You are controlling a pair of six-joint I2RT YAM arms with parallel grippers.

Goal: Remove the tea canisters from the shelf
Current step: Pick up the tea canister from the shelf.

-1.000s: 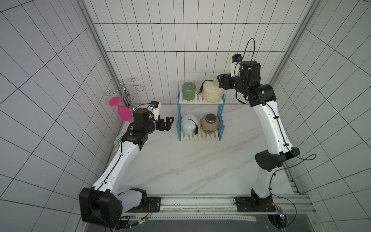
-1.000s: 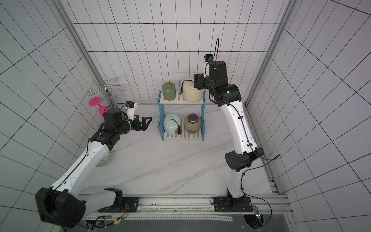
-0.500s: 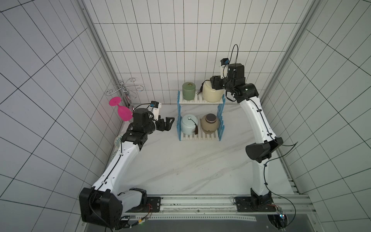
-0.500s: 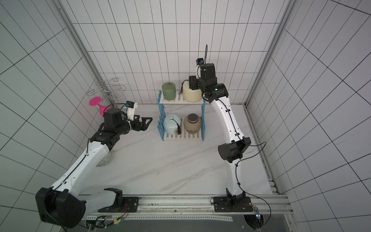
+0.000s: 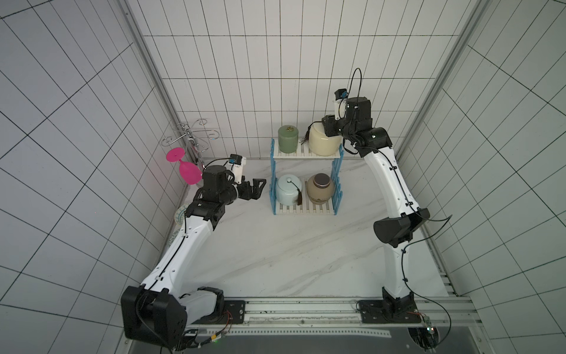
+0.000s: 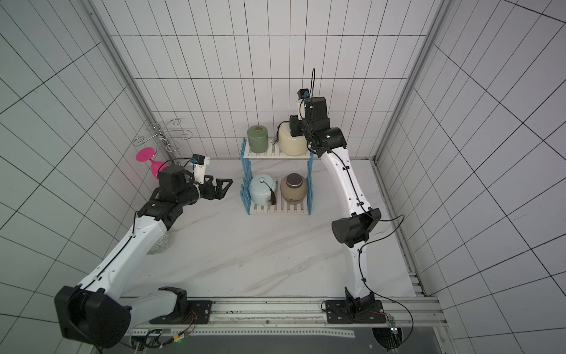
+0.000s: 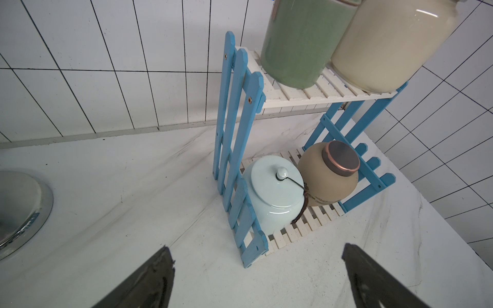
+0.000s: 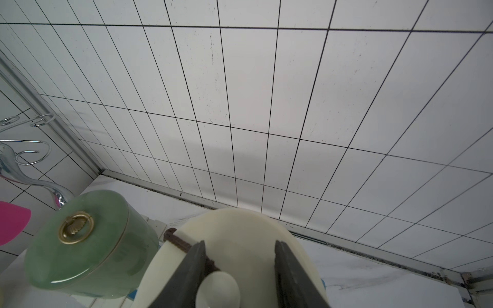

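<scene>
Against back wall [image 5: 275, 61]: two-tier shelf [image 5: 301, 153], white slats, blue picket sides. Top board: glossy bulbous cream canister [image 5: 324, 144]; lower: rounded pale blue canister [image 5: 288, 191], matte tan canister [image 5: 320, 190]; top: green cylinder [image 5: 288, 141]. Right gripper [image 8: 240, 244] fingers straddle cream lid knob [image 8: 218, 289], not pinching. Left gripper [image 7: 256, 246] spread wide.

Both arms extended: left arm reaches forward, wrist about level, left gripper [image 5: 258, 189] just left of the shelf [image 5: 274, 171] at about top-board height, not touching it, jaws wide apart. The right arm has its elbow bent out right of the shelf and forearm rising. Its wrist tips down, with the right gripper [image 5: 330, 126] over the right end of the top tier, jaws partly apart.
</scene>
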